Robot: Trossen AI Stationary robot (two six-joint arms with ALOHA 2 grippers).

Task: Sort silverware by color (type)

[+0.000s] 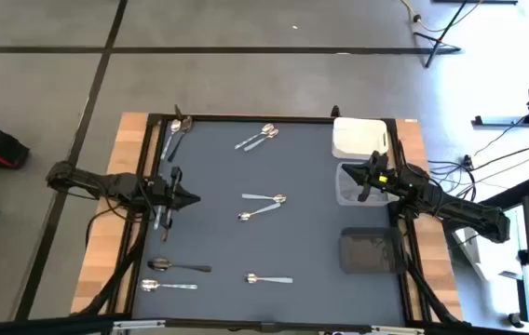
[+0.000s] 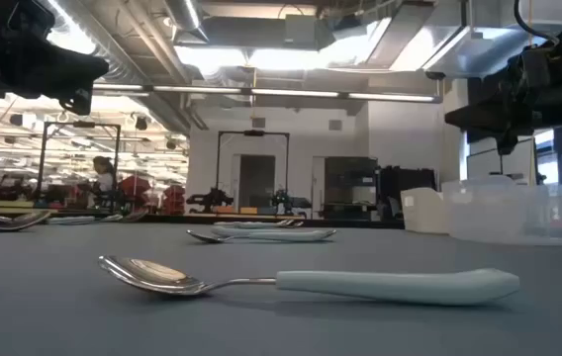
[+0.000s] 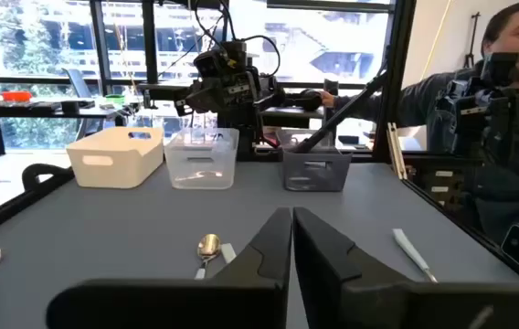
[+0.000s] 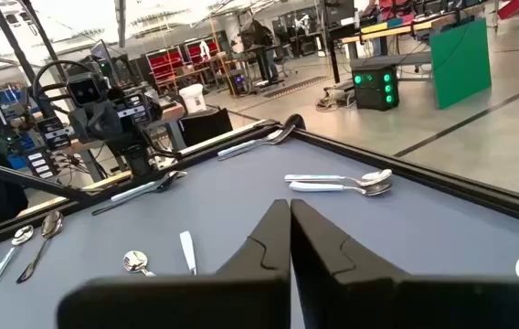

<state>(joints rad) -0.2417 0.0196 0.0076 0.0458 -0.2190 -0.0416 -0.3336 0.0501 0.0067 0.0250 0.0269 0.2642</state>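
The silverware lies scattered flat on the dark grey mat. Two spoons (image 1: 263, 206) are in the middle, a pair (image 1: 257, 138) is farther back, and several pieces (image 1: 176, 130) lie at the far left corner. A dark spoon (image 1: 179, 267) and a silver spoon (image 1: 167, 286) lie near left. A pale-handled spoon (image 1: 269, 278) (image 2: 301, 282) lies near the front edge. My left gripper (image 1: 195, 197) (image 3: 291, 228) hovers shut over the mat's left side, holding nothing. My right gripper (image 1: 364, 180) (image 4: 289, 219) hovers shut by the clear bin (image 1: 353, 186), holding nothing.
Three bins stand along the mat's right side: a white bin (image 1: 360, 138) at the back, the clear one in the middle and a dark bin (image 1: 369, 251) nearer. A person (image 3: 506, 119) shows beyond the table in the left wrist view.
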